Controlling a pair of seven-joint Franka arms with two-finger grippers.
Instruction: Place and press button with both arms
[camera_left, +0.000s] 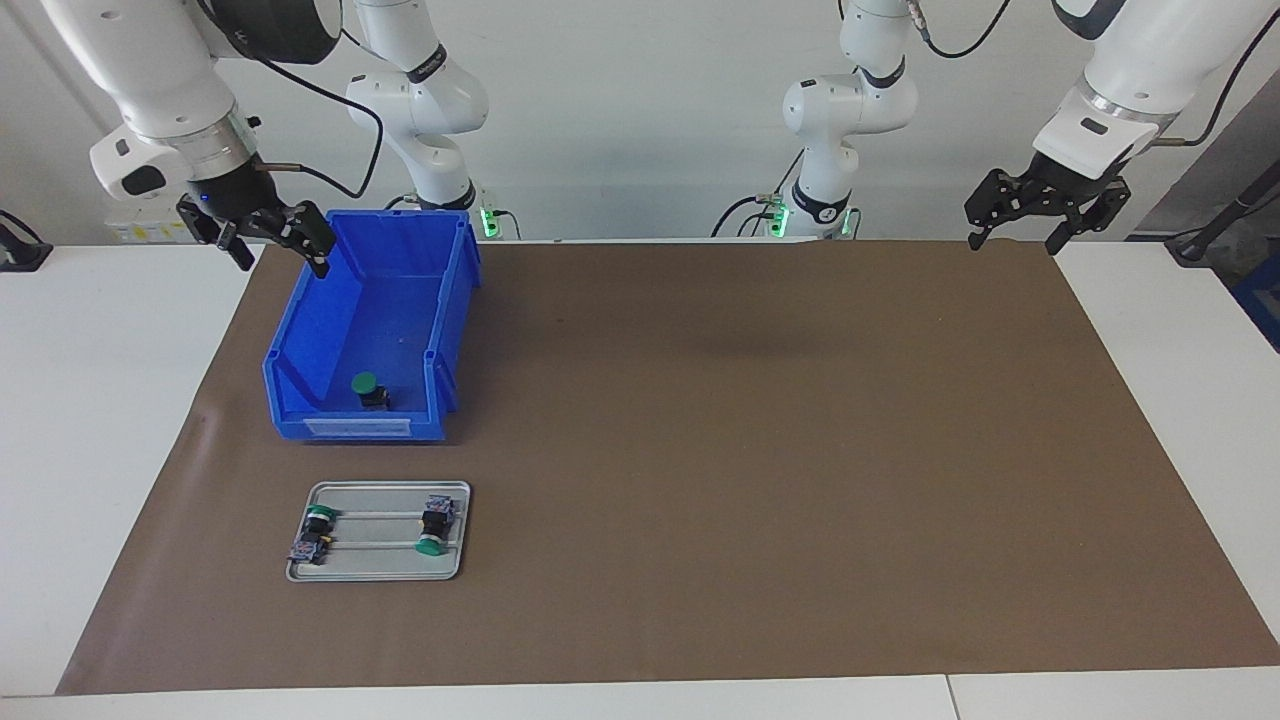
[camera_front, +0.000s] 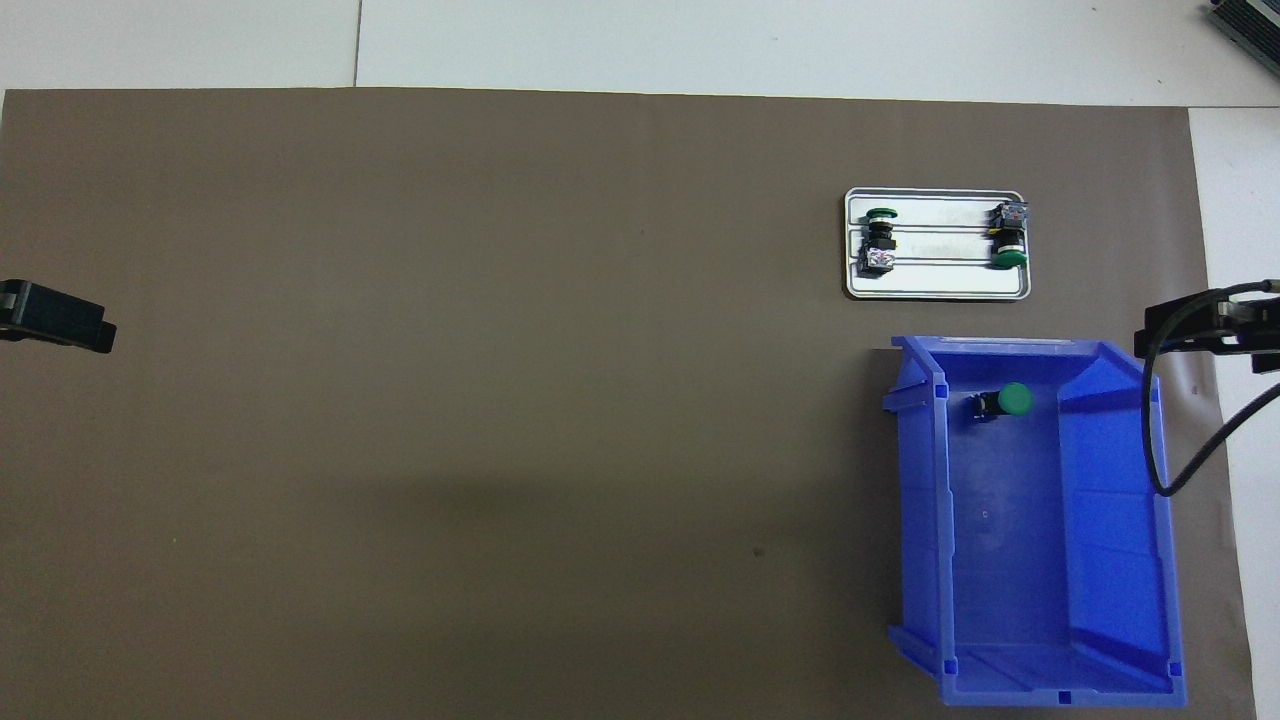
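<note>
The button (camera_left: 368, 388) has a green cap and a black barrel. It lies on the floor of a blue bin (camera_left: 330, 330), at the end of the bin farthest from the robots. It also shows in the overhead view (camera_front: 1005, 400). My right gripper (camera_left: 278, 252) is open and empty in the air, over the bin's (camera_front: 1110, 520) rim at the end farthest from the robots. My left gripper (camera_left: 1015, 240) is open and empty in the air over the mat at the left arm's end of the table, where the arm waits. Only the grippers' tips show in the overhead view, the left gripper (camera_front: 60, 320) and the right gripper (camera_front: 1200, 330).
A silver tray (camera_left: 385, 490) lies farther from the robots than the bin and holds two similar green-capped switches (camera_left: 315, 530) (camera_left: 433, 525). The tray (camera_front: 935, 292) and its switches (camera_front: 880, 240) (camera_front: 1010, 240) also show from overhead. A brown mat (camera_left: 750, 450) covers the white table.
</note>
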